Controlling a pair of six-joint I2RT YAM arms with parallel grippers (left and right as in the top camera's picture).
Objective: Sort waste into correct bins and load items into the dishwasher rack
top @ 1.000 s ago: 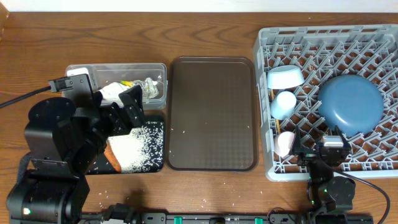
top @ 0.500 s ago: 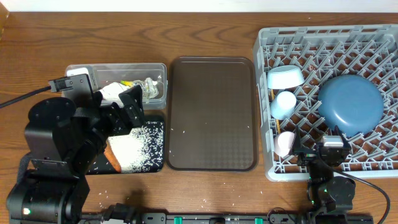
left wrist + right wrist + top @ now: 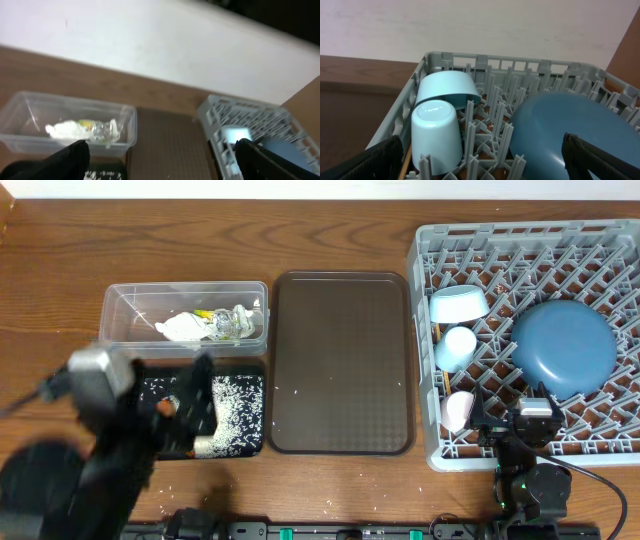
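The grey dishwasher rack (image 3: 600,240) holds the dark-blue plate (image 3: 563,345), pale-blue bowl (image 3: 458,304), light-blue cup (image 3: 459,347) and pink cup (image 3: 457,410). My right gripper (image 3: 515,425) hovers open over the rack's front edge; its wrist view shows the cup (image 3: 437,135), bowl (image 3: 447,87), plate (image 3: 565,135) and a wooden chopstick (image 3: 406,161) beside the cup. The clear tub (image 3: 125,300) contains white paper, foil and a yellow-green packet (image 3: 205,325). Rice (image 3: 235,405) lies in the black tray (image 3: 255,442). My left gripper (image 3: 190,405), blurred by motion, is open above that tray.
The brown serving tray (image 3: 342,360) lies between the bins and the rack, with a few stray rice grains on it. More grains are scattered on the wooden table (image 3: 330,500) near the front edge. The left wrist view shows the tub (image 3: 70,120) and the serving tray (image 3: 167,145).
My left arm has swung down toward the front left, uncovering the clear tub, and is blurred by motion. The right arm has not moved.
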